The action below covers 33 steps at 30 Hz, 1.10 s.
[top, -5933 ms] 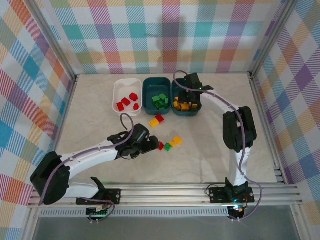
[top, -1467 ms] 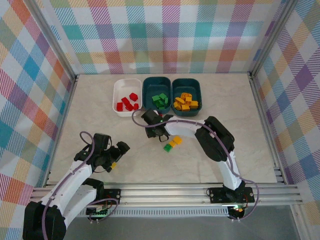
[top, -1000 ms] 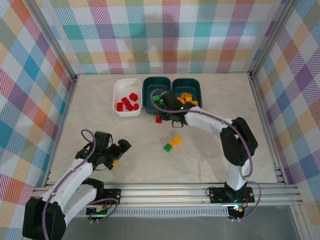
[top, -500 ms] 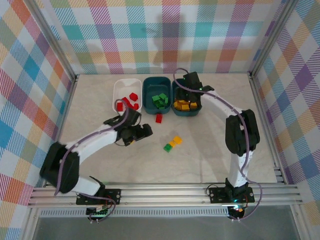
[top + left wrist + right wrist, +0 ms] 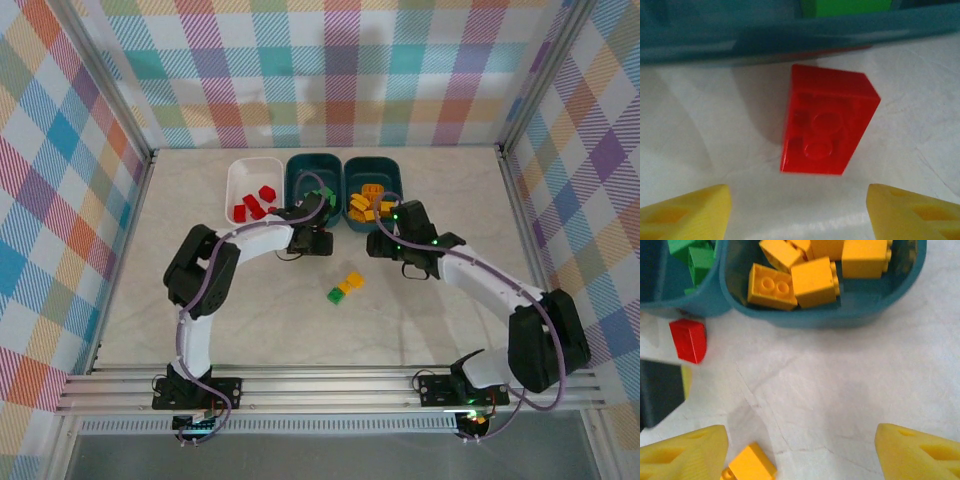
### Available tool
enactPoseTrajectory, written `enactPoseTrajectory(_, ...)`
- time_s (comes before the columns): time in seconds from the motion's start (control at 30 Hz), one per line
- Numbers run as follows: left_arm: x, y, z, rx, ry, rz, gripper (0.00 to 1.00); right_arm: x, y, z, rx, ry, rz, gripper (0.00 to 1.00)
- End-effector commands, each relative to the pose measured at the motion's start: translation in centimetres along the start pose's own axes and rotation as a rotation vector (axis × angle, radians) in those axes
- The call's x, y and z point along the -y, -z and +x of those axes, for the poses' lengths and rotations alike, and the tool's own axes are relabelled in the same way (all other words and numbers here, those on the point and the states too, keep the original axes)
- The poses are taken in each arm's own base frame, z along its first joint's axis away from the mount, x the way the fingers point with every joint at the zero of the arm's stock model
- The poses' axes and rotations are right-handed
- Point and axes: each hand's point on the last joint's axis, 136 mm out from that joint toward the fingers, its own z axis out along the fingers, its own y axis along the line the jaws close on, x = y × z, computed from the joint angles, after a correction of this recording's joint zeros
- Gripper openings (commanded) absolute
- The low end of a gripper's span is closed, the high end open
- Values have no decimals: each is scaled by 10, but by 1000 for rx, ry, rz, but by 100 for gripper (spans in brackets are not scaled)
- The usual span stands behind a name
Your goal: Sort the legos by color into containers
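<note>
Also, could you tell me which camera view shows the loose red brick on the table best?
Left wrist: the red brick sits large and central, hollow underside visible. The right wrist shows the brick small at its left edge; from above, the left gripper covers it.

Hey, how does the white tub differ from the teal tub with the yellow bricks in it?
The white tub is pale; the right teal tub is dark. The white tub holds red bricks, while the right teal tub holds yellow bricks. The white tub sits at the left end of the row, the right teal tub at the right end. Both are shallow rounded rectangles of similar size.
</note>
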Motion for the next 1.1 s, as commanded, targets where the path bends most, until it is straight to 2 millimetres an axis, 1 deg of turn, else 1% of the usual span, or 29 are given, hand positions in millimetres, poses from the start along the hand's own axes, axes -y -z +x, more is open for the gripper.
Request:
enactPoseTrajectory(0.0,10,-9,-18,72,-33,-12,66,-12,13,-8,62,-16,-81,77)
enactPoseTrajectory(0.1,11,-17,-23,94,-28,-38,63,-16,12,-3,55,-15,-110,75)
enactPoseTrajectory(0.17,12,-23,-25,91,-31,-54,58,-16,7,3,39,-24,-122,74)
enactPoseTrajectory(0.23,12,-26,-27,100,-38,-69,57,-17,1,10,17,-28,-130,74)
enactPoseTrajectory(0.3,14,-29,-30,110,-50,-71,55,-18,-2,11,6,-29,-136,73)
enactPoseTrajectory(0.4,15,-34,-31,106,-58,-81,45,-19,-2,9,11,-29,-143,72)
enactPoseTrajectory(0.47,17,-33,-29,107,-72,-82,40,-19,-3,11,6,-29,-143,72)
enactPoseTrajectory(0.53,20,-28,-26,117,-92,-87,37,-19,-6,13,-4,-30,-145,71)
enactPoseTrajectory(0.63,25,-14,-19,132,-118,-81,33,-21,-12,17,-22,-40,-143,70)
enactPoseTrajectory(0.77,31,18,-11,176,-127,-44,32,-14,-19,21,-12,-51,-96,70)
enactPoseTrajectory(0.87,31,42,-7,199,-112,-14,31,-13,-20,21,-7,-52,-91,70)
enactPoseTrajectory(0.9,29,47,-4,200,-106,-9,31,-14,-20,21,-7,-54,-94,70)
enactPoseTrajectory(1.0,24,71,-5,225,-92,-5,31,-15,-22,22,-13,-52,-98,70)
enactPoseTrajectory(1.07,9,85,-13,247,-68,-44,31,-17,-23,23,-15,-51,-108,70)
